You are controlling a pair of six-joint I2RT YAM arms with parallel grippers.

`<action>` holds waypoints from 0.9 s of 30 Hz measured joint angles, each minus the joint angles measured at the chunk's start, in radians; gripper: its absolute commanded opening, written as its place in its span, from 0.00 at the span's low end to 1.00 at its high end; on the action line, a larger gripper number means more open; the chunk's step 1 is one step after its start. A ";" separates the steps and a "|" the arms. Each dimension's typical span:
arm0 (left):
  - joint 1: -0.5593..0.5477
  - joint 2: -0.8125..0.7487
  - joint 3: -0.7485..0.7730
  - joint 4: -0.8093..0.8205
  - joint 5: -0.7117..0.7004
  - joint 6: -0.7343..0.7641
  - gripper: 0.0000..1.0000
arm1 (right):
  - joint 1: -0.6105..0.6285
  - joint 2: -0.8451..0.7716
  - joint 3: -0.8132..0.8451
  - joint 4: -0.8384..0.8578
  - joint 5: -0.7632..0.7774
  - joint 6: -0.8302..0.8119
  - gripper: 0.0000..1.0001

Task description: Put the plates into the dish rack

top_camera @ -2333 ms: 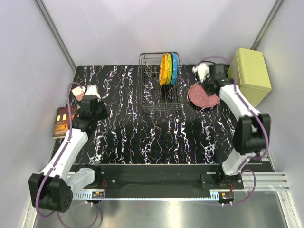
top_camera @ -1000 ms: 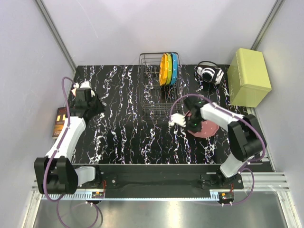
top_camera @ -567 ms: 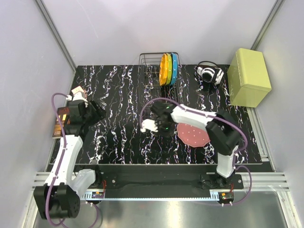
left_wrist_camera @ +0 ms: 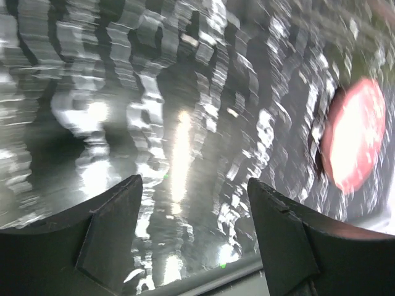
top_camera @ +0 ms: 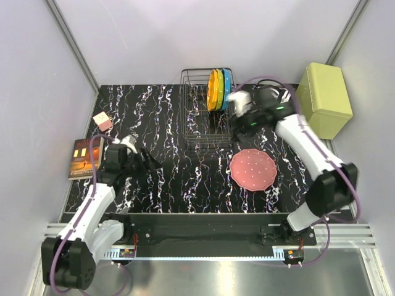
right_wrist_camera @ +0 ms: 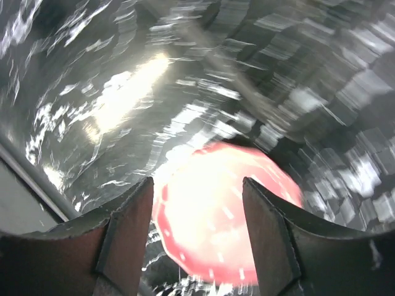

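Beside the dish rack [top_camera: 200, 132], toward the right arm, the pink plate [top_camera: 253, 169] lies flat on the table [top_camera: 160, 111], not yet loaded, while the orange plate [top_camera: 213, 89], yellow-green plate [top_camera: 220, 88] and blue plate [top_camera: 227, 86] stand edgewise, propped by the prongs [top_camera: 194, 83]; the left gripper [left_wrist_camera: 192, 182] and right gripper [right_wrist_camera: 196, 185] are both empty with fingers spread wide, the right looking down on the pink plate, likely for pickup.

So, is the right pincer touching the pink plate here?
Apart. The top external view shows the right pincer up beside the dish rack, with bare table between it and the pink plate lying flat.
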 measured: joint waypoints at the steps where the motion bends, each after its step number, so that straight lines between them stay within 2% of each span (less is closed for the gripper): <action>1: -0.033 0.014 -0.005 0.024 0.018 -0.002 0.73 | -0.084 -0.024 0.001 -0.008 -0.028 0.024 0.66; 5: -0.146 0.097 -0.006 0.137 0.075 -0.013 0.71 | -0.390 -0.049 -0.019 -0.049 -0.152 0.061 0.64; 8: -0.230 0.164 -0.005 0.223 0.090 -0.021 0.68 | -0.520 -0.030 -0.069 -0.102 -0.219 0.028 0.63; 10: -0.291 0.218 -0.002 0.277 0.094 -0.026 0.65 | -0.562 0.007 -0.097 -0.151 -0.246 -0.017 0.62; 11: -0.321 0.247 0.004 0.297 0.094 -0.027 0.60 | -0.570 0.031 -0.110 -0.172 -0.255 -0.042 0.62; 15: -0.429 0.380 0.051 0.364 0.088 -0.022 0.55 | -0.584 0.122 -0.151 -0.231 -0.266 -0.137 0.62; 16: -0.461 0.417 0.066 0.383 0.084 -0.016 0.54 | -0.588 0.146 -0.157 -0.242 -0.266 -0.163 0.67; 19: -0.556 0.517 0.117 0.426 0.073 0.002 0.47 | -0.616 0.210 -0.165 -0.254 -0.257 -0.224 0.68; 23: -0.655 0.634 0.207 0.477 0.067 0.030 0.33 | -0.658 0.268 -0.165 -0.251 -0.239 -0.290 0.69; 24: -0.675 0.667 0.234 0.488 0.067 0.039 0.19 | -0.666 0.277 -0.165 -0.250 -0.235 -0.304 0.69; 27: -0.711 0.753 0.299 0.517 0.067 0.055 0.01 | -0.674 0.301 -0.166 -0.248 -0.223 -0.340 0.69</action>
